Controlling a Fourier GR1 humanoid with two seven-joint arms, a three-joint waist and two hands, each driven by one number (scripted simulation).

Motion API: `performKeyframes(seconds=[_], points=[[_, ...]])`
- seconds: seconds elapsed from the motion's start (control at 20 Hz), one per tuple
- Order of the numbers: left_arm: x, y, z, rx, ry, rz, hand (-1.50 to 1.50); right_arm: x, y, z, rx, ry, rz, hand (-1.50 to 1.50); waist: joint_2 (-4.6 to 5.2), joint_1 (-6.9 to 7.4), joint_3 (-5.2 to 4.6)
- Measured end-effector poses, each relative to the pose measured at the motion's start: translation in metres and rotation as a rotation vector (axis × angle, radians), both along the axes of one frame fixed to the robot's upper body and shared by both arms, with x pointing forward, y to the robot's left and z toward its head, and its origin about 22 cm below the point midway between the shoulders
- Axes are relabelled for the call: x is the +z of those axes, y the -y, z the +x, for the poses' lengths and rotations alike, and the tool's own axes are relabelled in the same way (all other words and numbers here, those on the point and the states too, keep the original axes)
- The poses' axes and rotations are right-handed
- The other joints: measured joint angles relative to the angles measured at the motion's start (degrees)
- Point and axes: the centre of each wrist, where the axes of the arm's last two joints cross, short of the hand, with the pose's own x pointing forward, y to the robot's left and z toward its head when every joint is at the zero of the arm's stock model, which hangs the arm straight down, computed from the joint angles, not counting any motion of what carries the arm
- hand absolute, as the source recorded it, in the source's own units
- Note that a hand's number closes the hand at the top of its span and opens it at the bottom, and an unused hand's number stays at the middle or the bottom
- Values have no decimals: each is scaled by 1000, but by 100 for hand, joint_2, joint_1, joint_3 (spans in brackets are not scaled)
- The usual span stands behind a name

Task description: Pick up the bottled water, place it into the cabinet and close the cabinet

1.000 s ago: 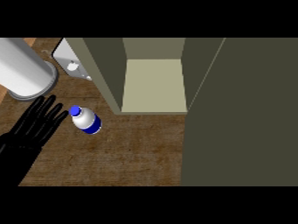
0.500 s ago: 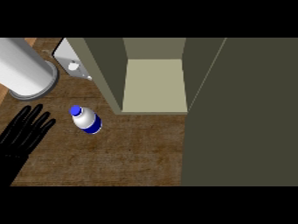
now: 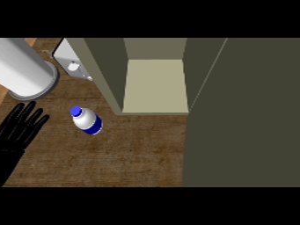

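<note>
My left robot hand [image 3: 19, 127] rests at the left edge of the table [image 3: 113, 158], fingers straight and apart, holding nothing. The bottled water [image 3: 87, 121] sits near it, untouched, in front of the open cabinet [image 3: 153, 85].

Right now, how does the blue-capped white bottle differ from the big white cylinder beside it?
The blue-capped white bottle is far smaller than the big white cylinder. The bottle has a blue cap and blue band; the cylinder is plain, with a grey rim. Both are white and round.
</note>
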Motion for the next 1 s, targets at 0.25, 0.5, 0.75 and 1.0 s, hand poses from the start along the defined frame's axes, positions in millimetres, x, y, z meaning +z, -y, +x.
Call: performKeyframes(seconds=[0.25, 0.5, 0.75, 1.0], points=[[-17, -12, 12, 44, -6, 8, -150, -4, 1, 0, 1, 9, -7, -150, 4, -5, 1], [-35, -20, 29, 52, -5, 38, -150, -5, 1, -8, 5, 11, -8, -150, 4, -20, -1], [-47, -29, 47, 55, -4, 80, -150, -7, -1, -19, 18, 14, -7, -150, 4, -34, -1], [-73, -28, 63, 52, -23, 105, -150, -11, 0, -17, 22, 18, -10, -150, 9, -40, -2]])
